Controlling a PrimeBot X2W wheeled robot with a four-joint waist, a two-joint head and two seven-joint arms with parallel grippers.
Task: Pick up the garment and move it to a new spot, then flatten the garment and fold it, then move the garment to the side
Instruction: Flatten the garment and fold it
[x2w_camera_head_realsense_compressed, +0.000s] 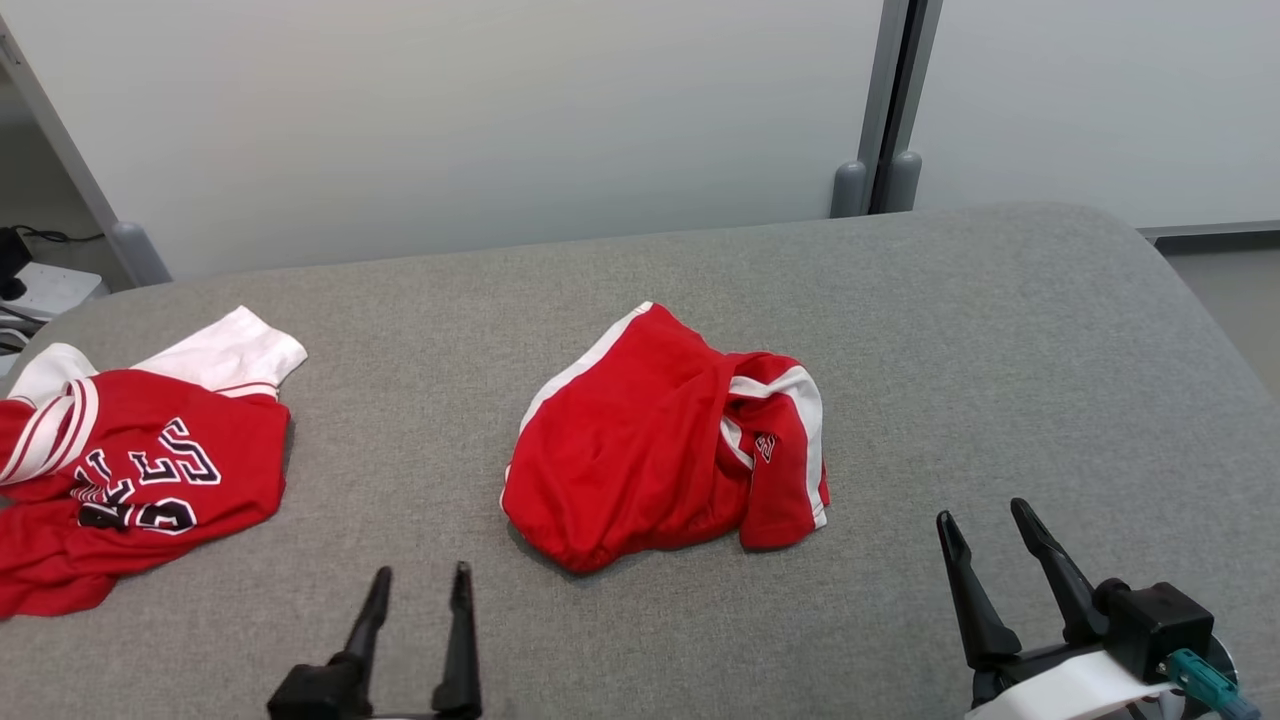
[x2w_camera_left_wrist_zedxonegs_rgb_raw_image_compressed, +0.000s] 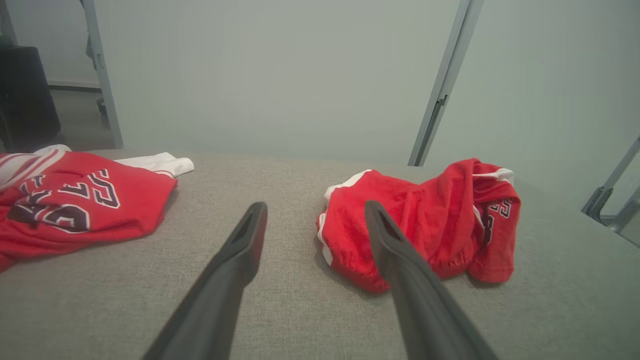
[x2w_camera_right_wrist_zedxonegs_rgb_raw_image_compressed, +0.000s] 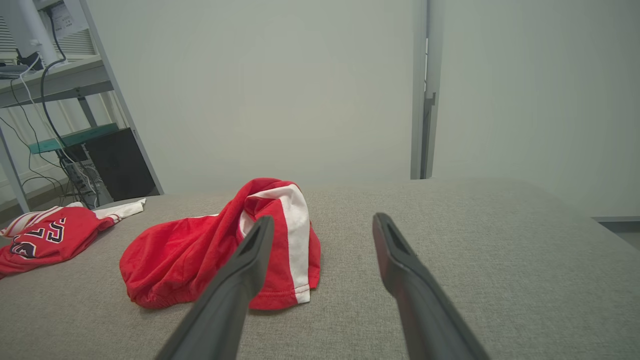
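Observation:
A crumpled red garment (x2w_camera_head_realsense_compressed: 640, 450) with white side stripes, a pair of shorts, lies bunched in the middle of the grey padded table (x2w_camera_head_realsense_compressed: 1000, 350). My left gripper (x2w_camera_head_realsense_compressed: 422, 572) hovers open near the front edge, to the front left of the shorts, and holds nothing. In the left wrist view the shorts (x2w_camera_left_wrist_zedxonegs_rgb_raw_image_compressed: 425, 220) lie just past the right finger of that gripper (x2w_camera_left_wrist_zedxonegs_rgb_raw_image_compressed: 315, 205). My right gripper (x2w_camera_head_realsense_compressed: 982, 512) stands open to the front right of the shorts, apart from them. In the right wrist view the shorts (x2w_camera_right_wrist_zedxonegs_rgb_raw_image_compressed: 190, 250) lie left of this gripper (x2w_camera_right_wrist_zedxonegs_rgb_raw_image_compressed: 323, 218).
A red jersey (x2w_camera_head_realsense_compressed: 140, 470) with white sleeves and dark lettering lies rumpled at the table's left edge, also seen as jersey (x2w_camera_left_wrist_zedxonegs_rgb_raw_image_compressed: 75, 200) and jersey (x2w_camera_right_wrist_zedxonegs_rgb_raw_image_compressed: 45, 235). Pale partition panels (x2w_camera_head_realsense_compressed: 500, 120) stand behind the table. A shelf with cables (x2w_camera_right_wrist_zedxonegs_rgb_raw_image_compressed: 45, 85) stands beyond the left side.

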